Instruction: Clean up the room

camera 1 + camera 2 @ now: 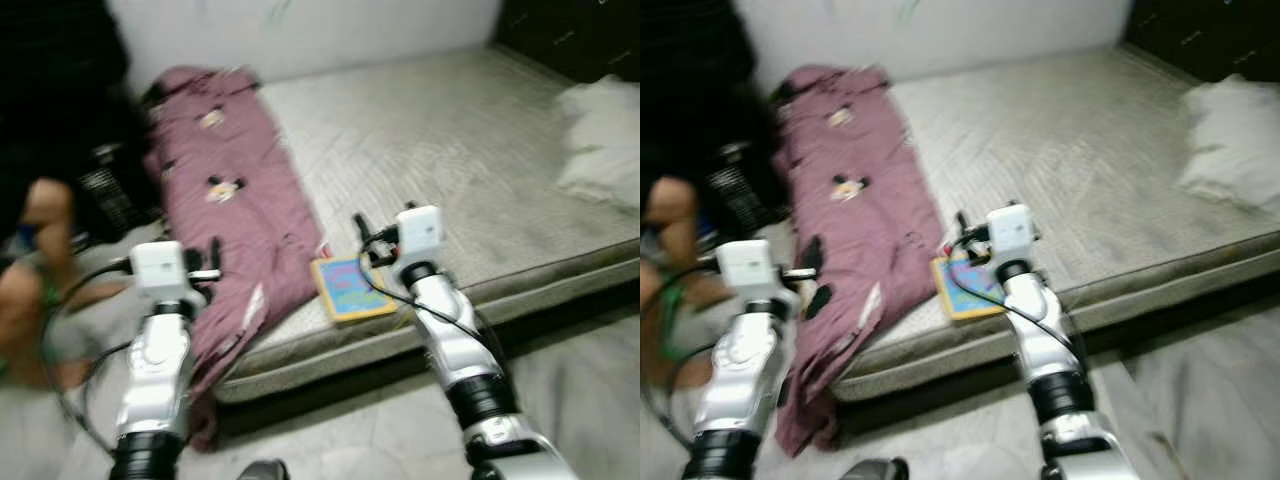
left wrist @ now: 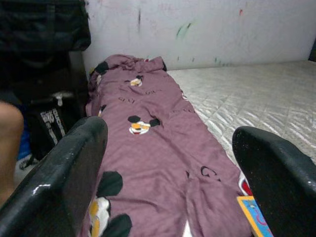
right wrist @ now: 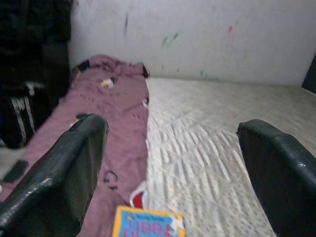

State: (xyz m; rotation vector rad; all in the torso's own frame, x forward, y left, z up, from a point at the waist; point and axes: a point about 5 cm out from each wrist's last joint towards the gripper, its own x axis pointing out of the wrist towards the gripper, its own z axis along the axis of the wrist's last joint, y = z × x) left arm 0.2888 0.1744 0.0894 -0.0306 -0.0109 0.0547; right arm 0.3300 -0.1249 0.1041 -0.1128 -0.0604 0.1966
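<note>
A maroon blanket printed with cartoon mice lies along the left side of a grey mattress, and its lower end hangs over the front edge towards the floor. A small book with a yellow border and a blue cover rests at the mattress's front edge, beside the blanket. My left gripper is open and hovers over the blanket's lower part. My right gripper is open too, well above the book, with nothing between its fingers.
A white pillow lies at the mattress's right end. A person crouches on the floor at the left, next to black bags. A white wall runs behind the mattress. Grey floor lies in front.
</note>
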